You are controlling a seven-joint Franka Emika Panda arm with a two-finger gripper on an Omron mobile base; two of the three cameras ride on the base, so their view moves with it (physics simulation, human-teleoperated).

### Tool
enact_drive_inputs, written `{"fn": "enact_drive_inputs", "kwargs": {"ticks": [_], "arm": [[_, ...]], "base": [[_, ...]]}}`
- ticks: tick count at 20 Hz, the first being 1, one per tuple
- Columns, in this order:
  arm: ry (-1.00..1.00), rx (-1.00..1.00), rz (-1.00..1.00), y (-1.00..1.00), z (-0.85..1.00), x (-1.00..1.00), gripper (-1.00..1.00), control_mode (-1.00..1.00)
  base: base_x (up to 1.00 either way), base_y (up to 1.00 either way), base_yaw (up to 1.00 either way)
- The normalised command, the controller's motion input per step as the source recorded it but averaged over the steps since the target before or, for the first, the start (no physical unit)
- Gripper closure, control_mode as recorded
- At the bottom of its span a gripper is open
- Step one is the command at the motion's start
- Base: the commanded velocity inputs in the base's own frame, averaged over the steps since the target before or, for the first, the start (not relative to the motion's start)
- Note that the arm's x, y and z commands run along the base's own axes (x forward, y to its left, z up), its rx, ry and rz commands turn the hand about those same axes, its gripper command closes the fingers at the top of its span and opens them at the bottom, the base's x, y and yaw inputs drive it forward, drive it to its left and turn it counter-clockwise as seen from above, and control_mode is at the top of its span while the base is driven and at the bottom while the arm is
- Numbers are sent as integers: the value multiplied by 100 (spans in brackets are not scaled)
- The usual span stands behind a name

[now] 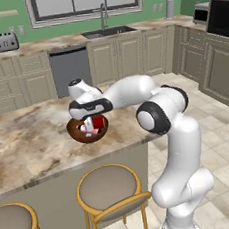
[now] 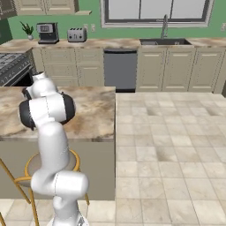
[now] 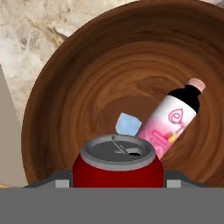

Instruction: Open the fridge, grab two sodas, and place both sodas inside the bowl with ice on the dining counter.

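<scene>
A red soda can (image 3: 117, 168) with a grey pull-tab top sits between my gripper's (image 3: 117, 181) two fingers, which are shut on it. The can hangs low over the right side of the reddish-brown wooden bowl (image 3: 87, 65). Inside the bowl lie a pink-and-white bottle (image 3: 173, 118) with a dark neck and one pale blue ice cube (image 3: 127, 124). In the left base view the gripper (image 1: 96, 124) holds the soda (image 1: 98, 123) right at the bowl (image 1: 78, 135), which stands on the marble dining counter (image 1: 29, 141) near its front edge. The fridge is out of view.
Two round stools (image 1: 107, 188) (image 1: 13, 226) stand under the dining counter's near edge. Beyond lies tiled floor, then the wall counter with sink (image 1: 107, 33), toaster (image 1: 5, 42) and dishwasher (image 1: 70, 68). My elbow (image 2: 46, 110) hangs over the counter's (image 2: 92, 110) near side.
</scene>
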Motion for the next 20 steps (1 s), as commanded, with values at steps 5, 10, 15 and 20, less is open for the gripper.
{"fn": "enact_drive_inputs", "kwargs": {"ticks": [5,10,15,20], "arm": [[0,-1,7,9,-27,18,100,-100],[0,0,7,9,-20,11,-100,-100],[-2,0,5,0,2,-1,-100,-100],[-3,0,2,-16,14,-16,-100,-100]], "base": [[0,0,0],[0,0,0],[0,0,0],[0,0,0]]}}
